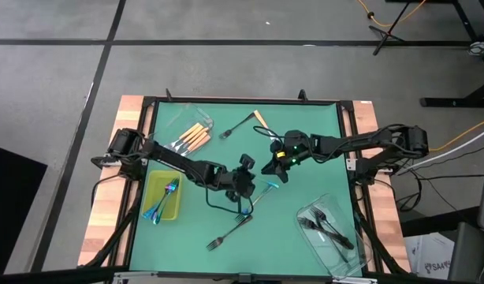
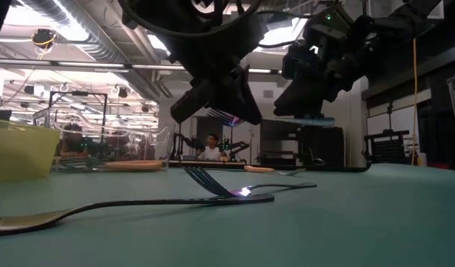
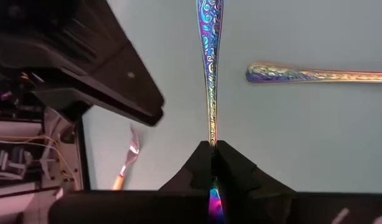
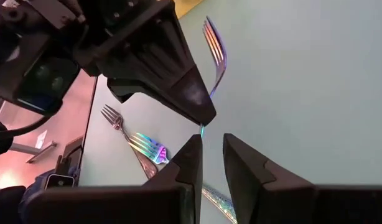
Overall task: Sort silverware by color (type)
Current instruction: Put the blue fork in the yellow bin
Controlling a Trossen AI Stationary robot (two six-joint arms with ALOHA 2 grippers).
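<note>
My left gripper (image 1: 248,188) hangs over the middle of the green table, shut on an iridescent blue-purple fork (image 3: 209,68) that is lifted off the mat (image 2: 309,117). My right gripper (image 4: 213,152) is open. Its fingertips are right at the fork's handle end (image 4: 201,129), facing the left gripper, and I cannot tell whether they touch it. Two more forks (image 1: 226,235) (image 1: 246,210) lie flat on the mat just nearer. Another iridescent fork's handle (image 3: 315,74) lies flat beside the held one in the left wrist view. My left gripper pinches the iridescent fork between its two fingers at the thin neck (image 3: 211,140), where the handle narrows toward the head. The fingers come down from above, and the fork runs along them. The head (image 4: 216,50) sticks out behind them. The fork is lifted clear and roughly level.
A yellow-green tray (image 1: 150,207) on the left holds iridescent forks. A clear tub (image 1: 193,132) at far left holds orange-handled forks, and a clear tub (image 1: 333,233) at near right holds dark forks. A dark fork (image 1: 236,128) and an orange-handled one (image 1: 259,117) lie loose near the far edge.
</note>
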